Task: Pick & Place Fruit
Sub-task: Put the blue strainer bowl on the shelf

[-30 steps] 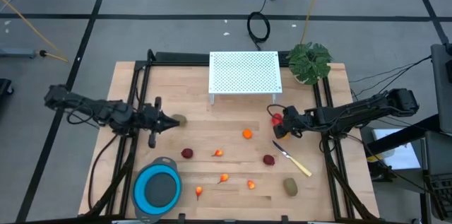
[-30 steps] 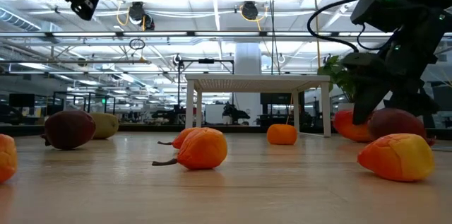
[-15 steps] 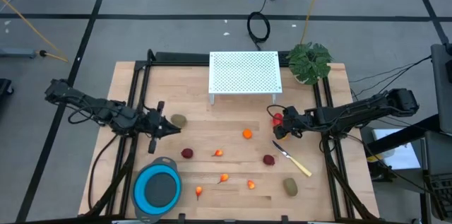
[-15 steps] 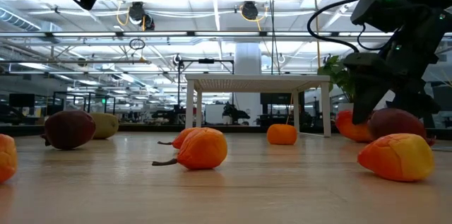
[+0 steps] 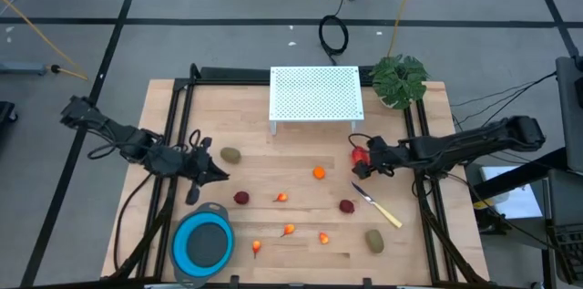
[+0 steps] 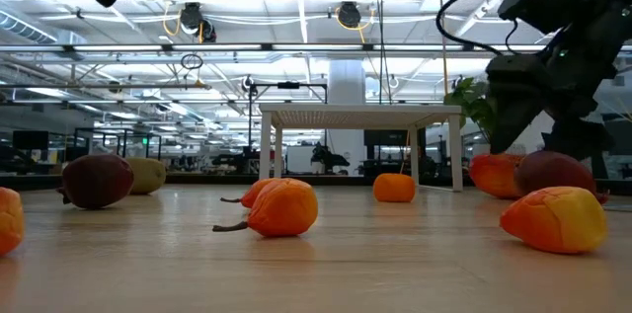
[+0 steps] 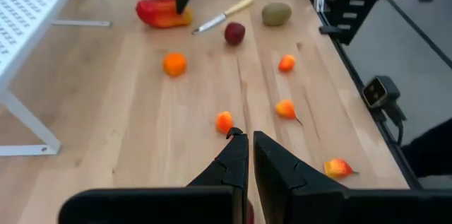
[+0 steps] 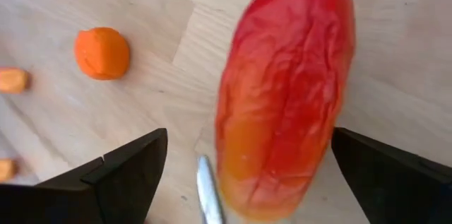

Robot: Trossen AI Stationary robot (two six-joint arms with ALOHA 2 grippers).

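Observation:
The fruit lies scattered on the wooden table. The elongated red-yellow piece (image 5: 358, 153) lies at the right, and my right gripper (image 5: 362, 159) hangs open just above it with a finger on either side (image 8: 131, 174), not touching. My left gripper (image 5: 219, 174) is shut on nothing and raised above the table's left part, nearer the front than a brown-green oval (image 5: 230, 155). Two dark red balls (image 5: 240, 198) (image 5: 346, 205), an orange ball (image 5: 319, 173), several small orange bits (image 5: 289, 230) and a second oval (image 5: 374, 240) lie on the boards.
A blue bowl (image 5: 203, 243) stands at the front left. A knife with a pale handle (image 5: 378, 205) lies near the right gripper. A white perforated stand (image 5: 315, 96) and a potted plant (image 5: 399, 79) occupy the far edge. Black frame rails (image 5: 173, 143) run along both sides.
My left gripper, still shut, has swung toward the table's near edge, drawing away from the brown-green oval, which stays put. My right gripper's fingers have spread wider over the red-yellow fruit, which keeps lying on the table.

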